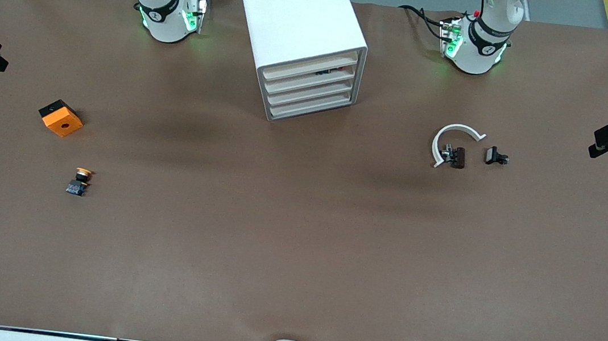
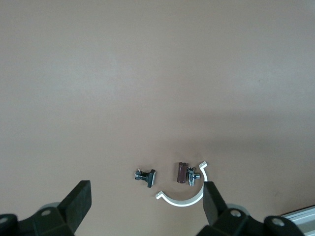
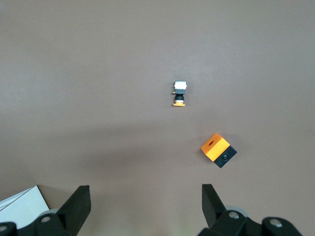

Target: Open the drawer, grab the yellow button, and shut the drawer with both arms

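Drawer (image 1: 310, 64) shut in boxy white cabinet (image 1: 297, 27); round-capped button (image 1: 79, 181) lies on matte brown table (image 1: 295, 249); both end effectors wide.

Drawer (image 1: 309, 63), top one of four cream-fronted trays in the white cabinet (image 1: 298, 18), sat shut, flush with the three below. A few small dark bits showed in the slot just under it. Cabinet stood on the bench between the two arm bases, front angled toward the left arm's end. Button (image 1: 79, 181) (image 3: 179, 93), orange-yellow cap, dark body, bluish base, lay on its side on the bench toward the right arm's end, well apart from the cabinet and nearer the front camera.
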`<move>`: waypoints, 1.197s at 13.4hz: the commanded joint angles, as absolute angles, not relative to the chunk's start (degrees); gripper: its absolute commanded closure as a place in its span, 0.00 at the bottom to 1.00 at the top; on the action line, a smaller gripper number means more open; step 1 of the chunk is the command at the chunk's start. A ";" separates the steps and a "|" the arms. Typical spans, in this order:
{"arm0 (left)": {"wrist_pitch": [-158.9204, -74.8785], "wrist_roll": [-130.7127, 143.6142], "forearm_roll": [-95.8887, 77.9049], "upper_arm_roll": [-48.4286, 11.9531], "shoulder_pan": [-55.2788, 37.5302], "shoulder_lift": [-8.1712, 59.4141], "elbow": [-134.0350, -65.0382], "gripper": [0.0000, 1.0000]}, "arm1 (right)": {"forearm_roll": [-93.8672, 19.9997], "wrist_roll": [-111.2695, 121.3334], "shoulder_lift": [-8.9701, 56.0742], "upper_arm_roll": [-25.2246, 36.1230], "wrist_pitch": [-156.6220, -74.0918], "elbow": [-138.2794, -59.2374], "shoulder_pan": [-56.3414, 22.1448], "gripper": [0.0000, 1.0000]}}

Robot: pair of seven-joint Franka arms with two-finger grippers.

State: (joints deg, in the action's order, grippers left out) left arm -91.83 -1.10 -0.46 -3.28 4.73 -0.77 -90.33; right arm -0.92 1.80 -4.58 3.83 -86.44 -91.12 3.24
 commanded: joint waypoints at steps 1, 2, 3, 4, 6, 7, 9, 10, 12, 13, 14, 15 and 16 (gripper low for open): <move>-92.11 -1.93 -0.62 -1.50 1.86 -1.32 -90.70 0.00 | -0.97 2.64 -6.94 3.52 -86.66 -93.25 3.69 0.00; -92.20 -1.85 -0.62 -0.45 0.89 -1.32 -90.70 0.00 | -0.97 2.55 -6.86 3.52 -86.66 -93.25 3.69 0.00; -92.11 -1.58 -0.53 0.52 -0.34 -1.41 -90.70 0.00 | -1.05 2.55 -6.86 3.52 -86.75 -93.16 3.69 0.00; -92.11 -1.41 -0.44 0.96 -1.05 -1.49 -90.70 0.00 | -1.05 2.55 -6.86 3.52 -86.66 -93.16 3.69 0.00; -91.94 -1.41 -0.35 0.62 -0.62 -1.67 -90.35 0.00 | -0.97 2.55 -6.77 3.52 -86.75 -92.99 3.78 0.00; -91.41 -1.32 -0.35 0.53 -0.62 -1.67 -89.57 0.00 | -0.97 2.55 -6.77 3.60 -86.84 -92.90 3.78 0.00; -89.66 -0.71 -0.44 -0.35 -0.79 -1.76 -88.86 0.00 | -0.53 2.55 -6.77 3.52 -86.84 -92.90 3.69 0.00; -88.87 0.60 -0.35 -1.13 -0.88 -1.76 -88.51 0.00 | -0.01 2.55 -6.77 3.52 -86.84 -92.81 3.69 0.00; -88.77 3.15 -0.35 -2.98 -0.97 -1.67 -88.51 0.00 | 0.09 2.55 -6.86 3.52 -86.84 -92.72 3.69 0.00; -88.77 3.42 -0.18 -3.60 -0.97 -1.50 -88.33 0.00 | 0.09 2.55 -6.86 3.52 -86.84 -92.72 3.69 0.00; -88.77 2.47 -0.09 -3.60 -0.71 -1.41 -87.90 0.00 | 0.09 2.55 -6.86 3.52 -86.75 -92.72 3.69 0.00; -88.42 1.68 -0.09 -3.52 -0.53 -1.41 -87.98 0.00 | 0.09 2.55 -6.94 3.60 -86.75 -92.72 3.78 0.00; -87.98 0.54 -0.09 -3.25 -0.44 -1.41 -87.98 0.00 | 0.09 2.55 -6.86 3.60 -86.75 -92.81 3.78 0.00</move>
